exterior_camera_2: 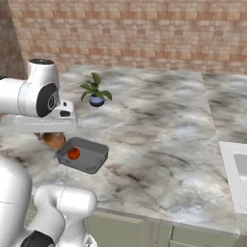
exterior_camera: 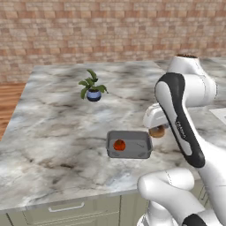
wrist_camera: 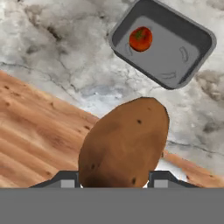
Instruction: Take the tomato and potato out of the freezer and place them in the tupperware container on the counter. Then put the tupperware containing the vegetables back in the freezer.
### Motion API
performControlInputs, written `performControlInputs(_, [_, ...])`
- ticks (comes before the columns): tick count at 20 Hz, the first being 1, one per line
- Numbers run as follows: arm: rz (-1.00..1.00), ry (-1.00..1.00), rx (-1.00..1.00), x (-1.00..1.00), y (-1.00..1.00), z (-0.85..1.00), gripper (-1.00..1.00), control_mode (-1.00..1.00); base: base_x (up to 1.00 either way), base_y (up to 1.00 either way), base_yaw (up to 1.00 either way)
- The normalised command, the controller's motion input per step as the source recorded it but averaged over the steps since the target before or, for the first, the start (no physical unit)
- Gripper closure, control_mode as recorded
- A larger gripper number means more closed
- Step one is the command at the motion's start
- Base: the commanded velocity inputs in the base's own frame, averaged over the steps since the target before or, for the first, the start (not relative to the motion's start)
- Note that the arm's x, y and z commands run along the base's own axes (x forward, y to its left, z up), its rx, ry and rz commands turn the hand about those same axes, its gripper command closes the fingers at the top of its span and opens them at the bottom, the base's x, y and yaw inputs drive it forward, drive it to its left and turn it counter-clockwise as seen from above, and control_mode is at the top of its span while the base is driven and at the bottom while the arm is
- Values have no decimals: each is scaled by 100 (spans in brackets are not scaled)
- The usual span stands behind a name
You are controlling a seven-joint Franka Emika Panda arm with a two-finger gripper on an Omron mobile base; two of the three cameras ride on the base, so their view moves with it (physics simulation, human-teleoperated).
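The grey tupperware container [exterior_camera: 142, 145] [exterior_camera_2: 94, 154] [wrist_camera: 199, 41] rests on the marbled counter [exterior_camera: 57, 132] [exterior_camera_2: 159, 135] near its front edge. Inside it, at one end, lies the red tomato [exterior_camera: 119, 145] [exterior_camera_2: 73, 153] [wrist_camera: 140, 39]. My gripper [exterior_camera: 157, 131] [exterior_camera_2: 53, 140] [wrist_camera: 114, 179] is shut on the brown potato [exterior_camera: 156, 131] [exterior_camera_2: 53, 140] [wrist_camera: 124, 144] and hangs above the counter's edge, just beside the container and apart from it. The fingers show on either side of the potato. The freezer is out of view.
A small plant in a blue pot [exterior_camera: 93, 94] [exterior_camera_2: 96, 100] stands further back on the counter. A white sink edge [exterior_camera_2: 234, 169] lies at the right. Wooden floor [wrist_camera: 39, 144] shows past the counter's edge. Pale green drawers [exterior_camera: 66, 207] sit below.
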Motion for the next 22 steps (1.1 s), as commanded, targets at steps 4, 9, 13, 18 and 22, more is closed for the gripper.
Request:
performControlInputs(4, [9, 12, 0, 100, 30, -93, 100, -100, 0, 0, 0])
performControlInputs(9, [4, 1, 0, 99, 2, -61, 100, -100, 0, 0, 0])
performControlInputs(13, [0, 0, -2, 71, 1, -67, 100, -100, 0, 0, 0])
performControlInputs(18, [0, 0, -3, 42, 2, -75, 100, -100, 0, 0, 0])
performControlInputs(22, [0, -2, -2, 24, 0, -46, 100, -100, 0, 0, 0])
